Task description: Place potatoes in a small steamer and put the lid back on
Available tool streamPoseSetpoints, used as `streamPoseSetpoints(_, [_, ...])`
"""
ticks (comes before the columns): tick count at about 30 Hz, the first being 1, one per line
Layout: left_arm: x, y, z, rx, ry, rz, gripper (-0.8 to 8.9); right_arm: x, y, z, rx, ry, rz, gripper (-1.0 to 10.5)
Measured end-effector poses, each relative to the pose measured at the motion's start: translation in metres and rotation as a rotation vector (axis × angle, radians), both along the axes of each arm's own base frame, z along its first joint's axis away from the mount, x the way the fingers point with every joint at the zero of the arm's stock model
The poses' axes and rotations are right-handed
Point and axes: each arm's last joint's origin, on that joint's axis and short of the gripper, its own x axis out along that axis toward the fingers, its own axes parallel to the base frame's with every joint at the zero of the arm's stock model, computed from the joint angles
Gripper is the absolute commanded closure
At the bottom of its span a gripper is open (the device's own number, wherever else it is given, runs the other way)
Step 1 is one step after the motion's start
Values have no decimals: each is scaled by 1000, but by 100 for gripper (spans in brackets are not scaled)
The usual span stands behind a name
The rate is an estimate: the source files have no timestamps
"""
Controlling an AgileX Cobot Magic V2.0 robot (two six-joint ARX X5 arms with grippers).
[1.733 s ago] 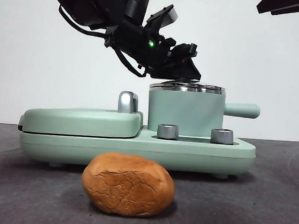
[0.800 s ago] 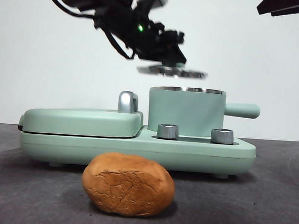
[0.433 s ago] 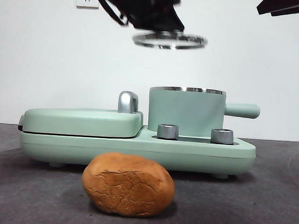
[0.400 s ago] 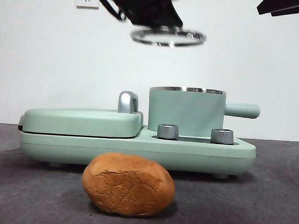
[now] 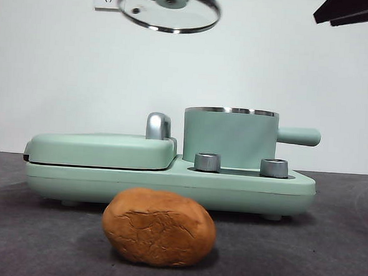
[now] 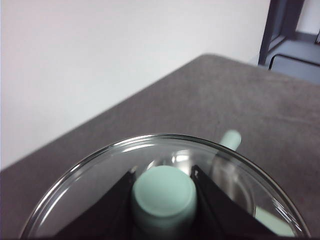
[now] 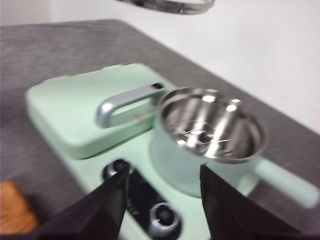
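Potato (image 5: pixel 158 227): one, lying on the table (image 5: pixel 326 259) near its front edge, apart from the appliance.
Pot (image 5: pixel 229 137): one, uncovered, standing on the green cooker base (image 5: pixel 243 185); right wrist view alone shows its steel inside.
Knobs: two, on the base.
Lid (image 5: pixel 169 8): one, tilted, high above the grill plate (image 5: pixel 99 148).
Left gripper (image 6: pixel 164 200): jaws clamped on the lid's knob.
Right gripper (image 7: pixel 162 200): jaws apart, holding nothing, above the cooker's front.

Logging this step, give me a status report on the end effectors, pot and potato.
Left end effector shut on lid, held high. Right end effector open above the appliance, holding nothing. Steamer uncovered; potato on table in front. Nothing blocking the pot.
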Motion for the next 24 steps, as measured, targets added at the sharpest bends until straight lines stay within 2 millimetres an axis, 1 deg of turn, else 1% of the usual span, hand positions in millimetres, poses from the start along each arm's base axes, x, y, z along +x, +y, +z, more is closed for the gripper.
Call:
streamPoseSetpoints(3, [-10, 12, 0, 2, -3, 20, 796, -4, 7, -3, -12, 26, 54, 719])
streamPoseSetpoints(5, [-20, 21, 0, 0, -7, 33, 796, -6, 14, -6, -29, 45, 99, 715])
streamPoseSetpoints(7, [-30, 30, -2, 1, -11, 52, 797, -7, 21, -10, -52, 65, 143, 675])
streamPoseSetpoints(10, [-45, 43, -10, 8, -2, 77, 797, -9, 33, -16, -96, 90, 224, 614])
streamPoseSetpoints(15, [-64, 58, -29, 21, 43, 102, 797, -13, 59, -30, -160, 143, 368, 613])
streamPoseSetpoints(17, [-70, 62, -30, 21, 59, 109, 797, -14, 71, -38, -197, 175, 418, 613])
streamPoseSetpoints(20, [-76, 66, -24, 8, 46, 118, 797, -14, 86, -53, -262, 232, 443, 610])
streamPoseSetpoints(24, [-80, 68, -21, -5, 37, 124, 798, -8, 101, -74, -335, 320, 464, 606])
